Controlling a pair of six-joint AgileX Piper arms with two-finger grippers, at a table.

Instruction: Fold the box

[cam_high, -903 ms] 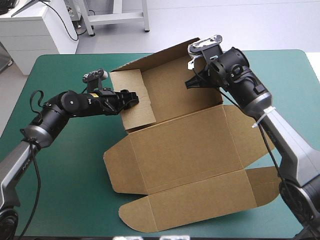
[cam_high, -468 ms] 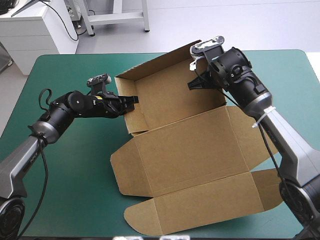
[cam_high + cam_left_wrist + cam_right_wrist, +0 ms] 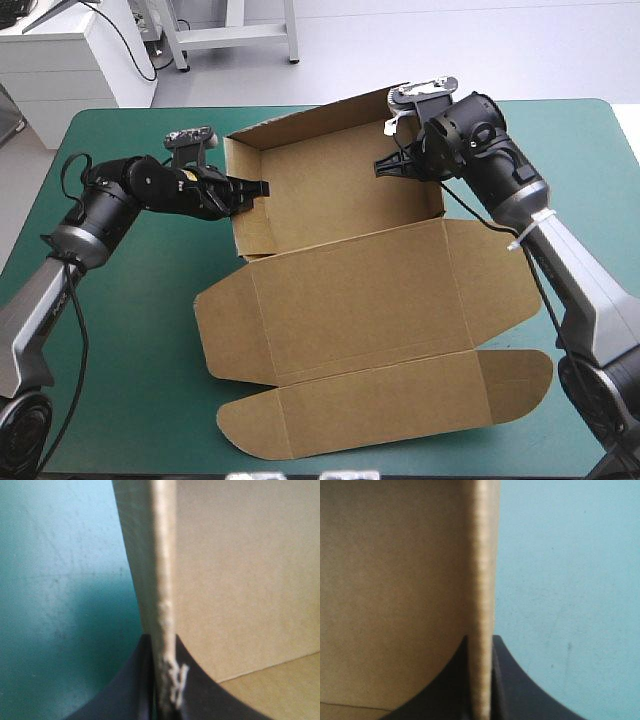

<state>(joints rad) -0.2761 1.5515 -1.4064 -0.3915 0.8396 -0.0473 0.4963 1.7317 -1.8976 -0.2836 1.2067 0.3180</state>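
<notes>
The brown box is held up above the teal-green cover as an open tray, with its back and both side walls raised. Its lid lies flat toward the front. In the high view my left gripper is shut on the top edge of the left wall. My right gripper is shut on the right wall near the back corner. In the left wrist view the wall's edge runs up from between the black fingers. The right wrist view shows the board edge pinched the same way by the right gripper.
The lid's front flap with rounded ends reaches close to the table's front edge. Teal-green cover shows left of the box and at the far right. The right arm's forearm crosses above the lid's right flap.
My left gripper has shut on the left wall, which earlier leaned inward and now stands upright. The box has shifted leftward. The right gripper has kept its hold on the right wall.
</notes>
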